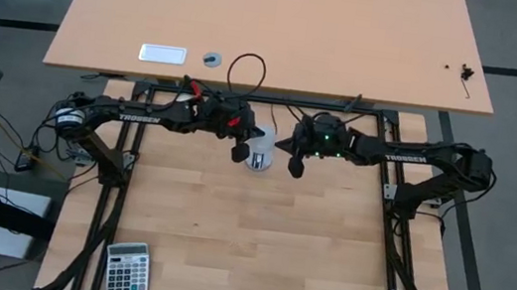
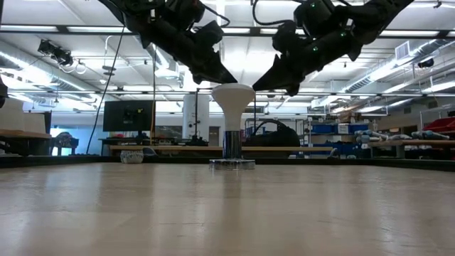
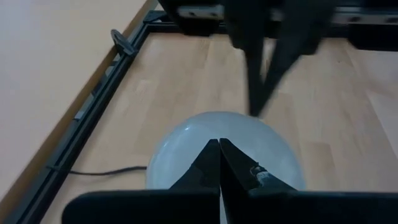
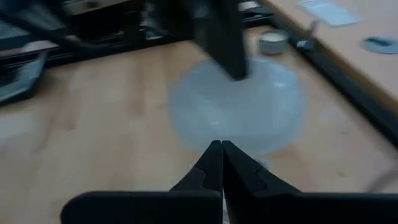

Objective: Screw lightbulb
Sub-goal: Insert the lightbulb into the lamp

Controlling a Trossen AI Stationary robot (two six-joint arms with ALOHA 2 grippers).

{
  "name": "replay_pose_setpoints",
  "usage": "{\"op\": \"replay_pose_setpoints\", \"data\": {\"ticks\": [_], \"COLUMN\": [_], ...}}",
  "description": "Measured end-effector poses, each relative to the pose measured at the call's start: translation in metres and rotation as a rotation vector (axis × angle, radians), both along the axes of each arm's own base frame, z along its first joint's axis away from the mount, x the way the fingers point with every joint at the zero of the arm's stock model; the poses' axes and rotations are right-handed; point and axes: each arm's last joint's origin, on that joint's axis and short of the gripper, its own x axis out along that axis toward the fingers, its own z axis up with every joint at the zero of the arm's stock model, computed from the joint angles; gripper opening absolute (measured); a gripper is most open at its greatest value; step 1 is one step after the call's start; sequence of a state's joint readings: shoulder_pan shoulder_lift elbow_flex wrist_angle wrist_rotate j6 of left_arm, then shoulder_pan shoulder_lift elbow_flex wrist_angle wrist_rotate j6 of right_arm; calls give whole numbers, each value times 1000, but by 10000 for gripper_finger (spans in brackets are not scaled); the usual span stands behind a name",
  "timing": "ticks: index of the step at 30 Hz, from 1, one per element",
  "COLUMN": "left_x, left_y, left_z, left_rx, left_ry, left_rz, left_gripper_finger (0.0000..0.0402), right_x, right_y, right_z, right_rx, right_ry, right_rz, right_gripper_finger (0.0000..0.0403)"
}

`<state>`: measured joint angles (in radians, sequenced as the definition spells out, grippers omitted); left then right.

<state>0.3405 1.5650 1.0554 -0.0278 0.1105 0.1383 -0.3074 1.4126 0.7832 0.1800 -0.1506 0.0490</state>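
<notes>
White lightbulb (image 2: 233, 99), pale wood table (image 1: 247, 234), black arms.

One camera looks straight down on my surface (image 1: 245, 244); another looks level across it. My wrist cameras sit close above the lightbulb (image 3: 224, 149), which all views share.

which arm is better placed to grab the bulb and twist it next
Roughly even, slight edge to the left. The lightbulb stands upright in its socket between both arms. The left pincer sits nearer the dome than the right pincer. Both are shut and must open first.
</notes>
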Motion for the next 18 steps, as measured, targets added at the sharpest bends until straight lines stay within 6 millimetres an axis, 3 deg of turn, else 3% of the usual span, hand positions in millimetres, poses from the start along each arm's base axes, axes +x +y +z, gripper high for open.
{"op": "replay_pose_setpoints", "data": {"ticks": [7,18], "left_x": [1,1], "left_y": [1,1], "left_z": [1,7], "left_rx": [10,26], "left_ry": [-9,-54], "left_rz": [11,13], "left_gripper_finger": [0,0], "right_x": [2,-11], "right_y": [7,4], "right_z": [3,28], "right_rx": [6,-64], "right_ry": [-26,-104], "right_rz": [71,-10], "right_gripper_finger": [9,9]}}
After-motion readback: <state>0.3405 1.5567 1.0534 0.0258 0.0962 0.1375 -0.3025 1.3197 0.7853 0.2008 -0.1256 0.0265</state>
